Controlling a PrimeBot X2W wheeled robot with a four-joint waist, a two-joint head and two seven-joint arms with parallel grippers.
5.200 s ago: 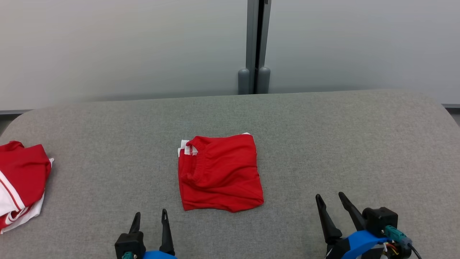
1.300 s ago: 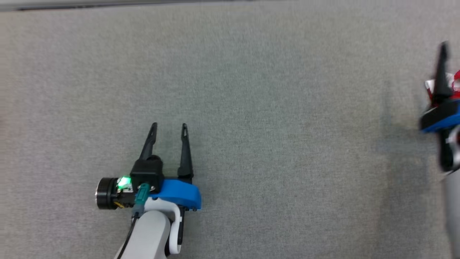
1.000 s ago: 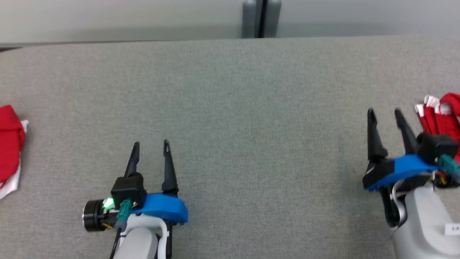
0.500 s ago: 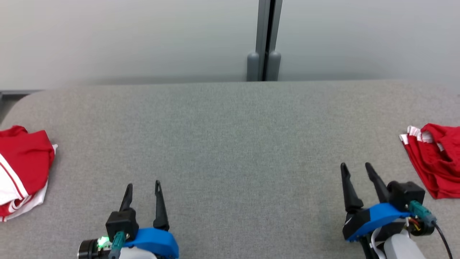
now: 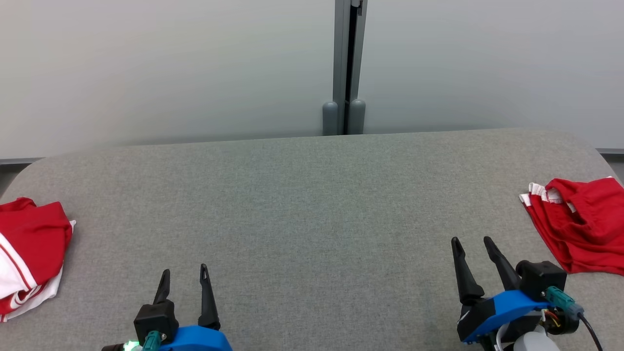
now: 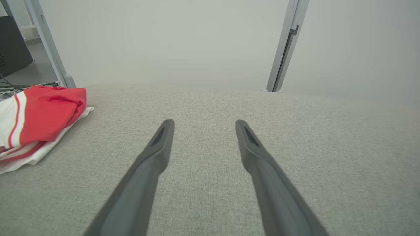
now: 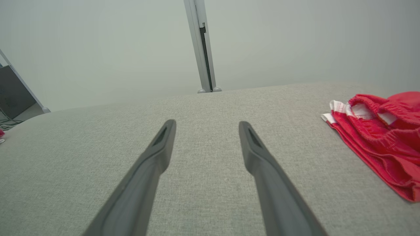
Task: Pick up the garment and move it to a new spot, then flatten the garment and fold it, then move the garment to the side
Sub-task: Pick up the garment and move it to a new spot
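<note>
The folded red garment [image 5: 580,229] with a white-trimmed edge lies at the far right of the grey table [image 5: 312,204], partly cut off by the head view's edge. In the right wrist view the garment [image 7: 380,144] sits to the right of my fingers, apart from them. My right gripper [image 5: 471,239] [image 7: 206,122] is open and empty, left of the garment, at the table's near side. At the lower left, my left gripper [image 5: 185,269] [image 6: 203,122] is open, with bare table between its fingers.
Another red and white garment [image 5: 29,243] [image 6: 42,118] lies bunched at the table's left edge. A grey post [image 5: 344,68] stands against the pale wall behind the table. The table's corners are rounded.
The garment lay at the table's centre five seconds ago and now lies at its right side. The head view has swung back up; both arms have drawn back toward the near edge, still open.
</note>
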